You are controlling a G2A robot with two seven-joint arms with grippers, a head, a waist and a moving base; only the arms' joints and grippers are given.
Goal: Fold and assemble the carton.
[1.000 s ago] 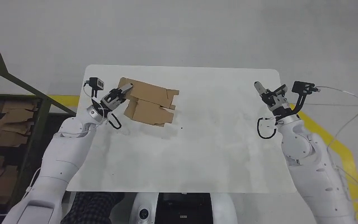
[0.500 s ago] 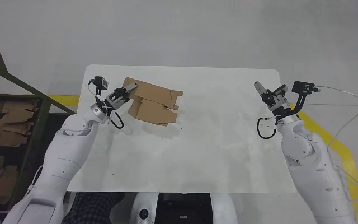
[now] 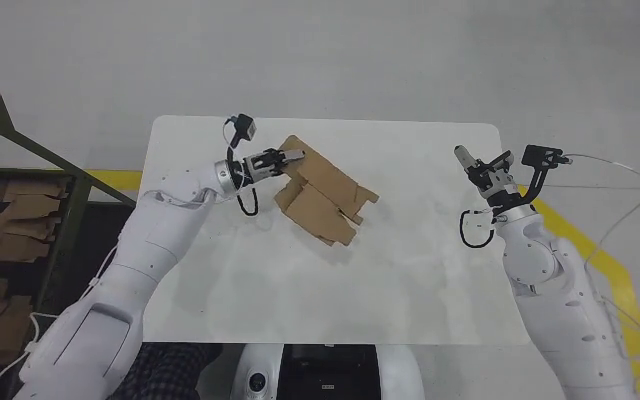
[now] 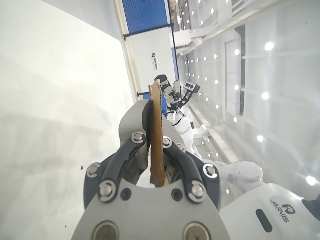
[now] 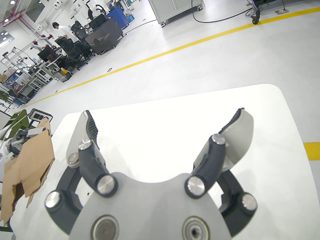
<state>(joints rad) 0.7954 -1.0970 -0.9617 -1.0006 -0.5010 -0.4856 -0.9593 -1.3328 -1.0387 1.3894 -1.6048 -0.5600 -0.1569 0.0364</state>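
White table (image 3: 410, 290), set on a pale workshop floor with a yellow line, carries our one piece of work. Our left pincer (image 3: 284, 157) is clenched on the far left corner of the carton (image 3: 325, 195). From its wrist we see the corrugated edge caught between both pads and running out past the fingertips. We judge that this corner grip is there to steer and tip the blank, leaving its panels and flaps free for a second hold.

The carton runs diagonally from that corner toward the near right, across the left middle of the table. It is plain brown cardboard, still collapsed flat, with a crease down its length and notched flaps at its near right end. From the right wrist the whole of it seems raised, clear of the table. Nothing is squared up yet, so we judge assembly barely begun.

Our right pincer (image 3: 482, 160) is released, jaws spread wide, at the far right edge of the table, well apart from the carton.
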